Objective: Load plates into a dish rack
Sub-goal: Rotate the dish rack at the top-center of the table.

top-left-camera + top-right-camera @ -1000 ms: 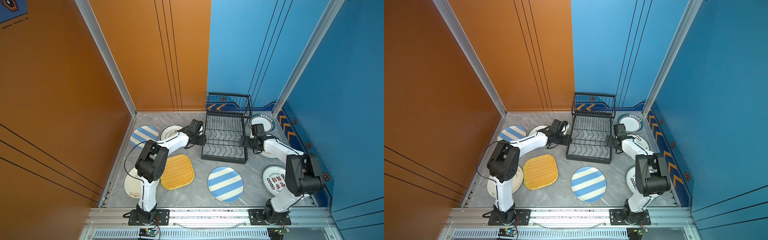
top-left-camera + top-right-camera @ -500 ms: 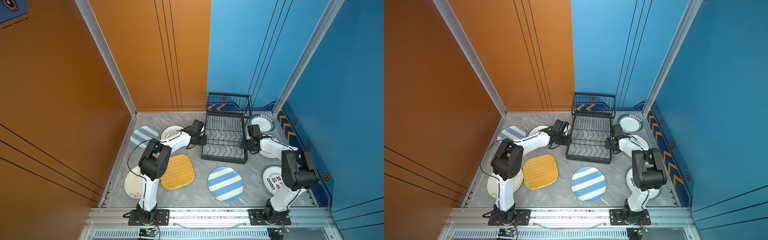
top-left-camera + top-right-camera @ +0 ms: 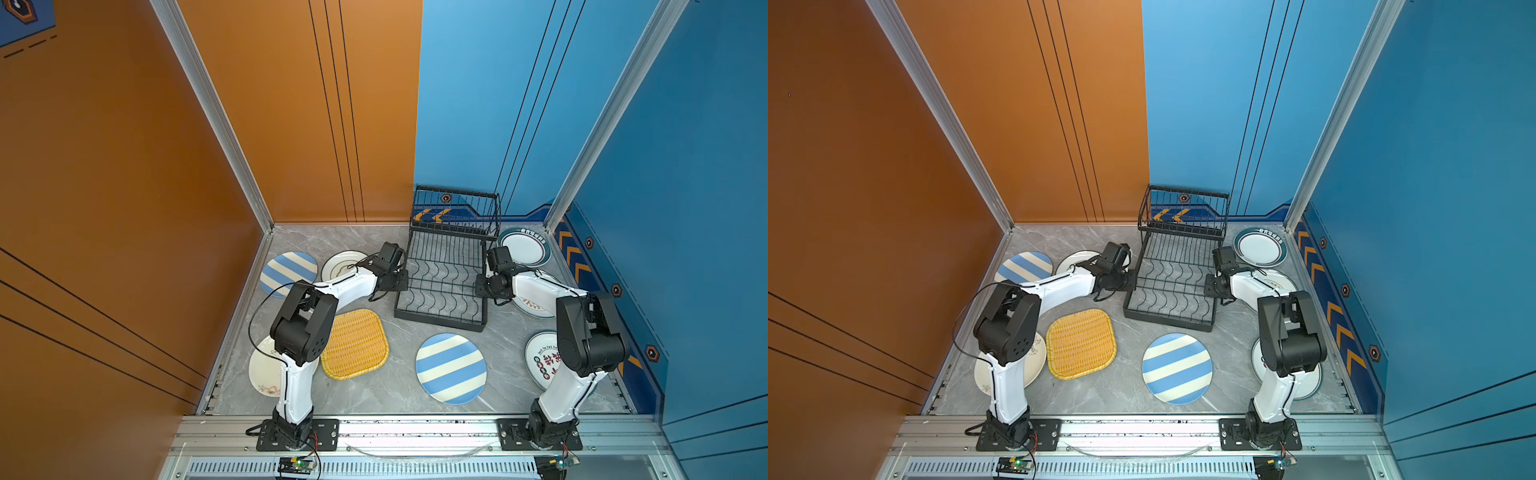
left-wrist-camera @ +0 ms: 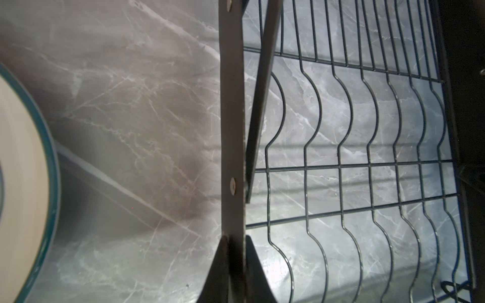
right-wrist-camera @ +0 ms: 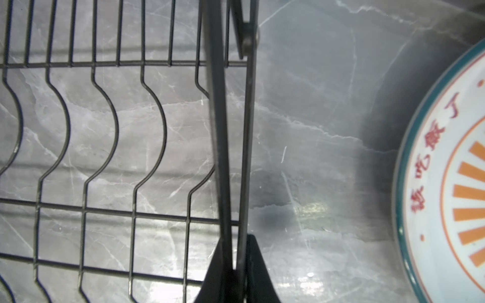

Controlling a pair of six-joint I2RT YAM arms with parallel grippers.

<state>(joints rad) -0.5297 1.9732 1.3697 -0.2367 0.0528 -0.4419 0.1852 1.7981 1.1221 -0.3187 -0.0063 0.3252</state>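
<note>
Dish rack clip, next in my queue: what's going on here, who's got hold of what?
Neither arm has a plate. The left claw is shut on a side bar of the dish rack, and the right claw is shut on the opposite side bar, so the robot grips the rack from both sides. The rack holds nothing. The striped plate, the yellow woven plate and the others lie flat on the table around it.

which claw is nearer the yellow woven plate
Left. The left claw clamps the dish rack on the side nearest the yellow woven plate; the right claw clamps its far side.
</note>
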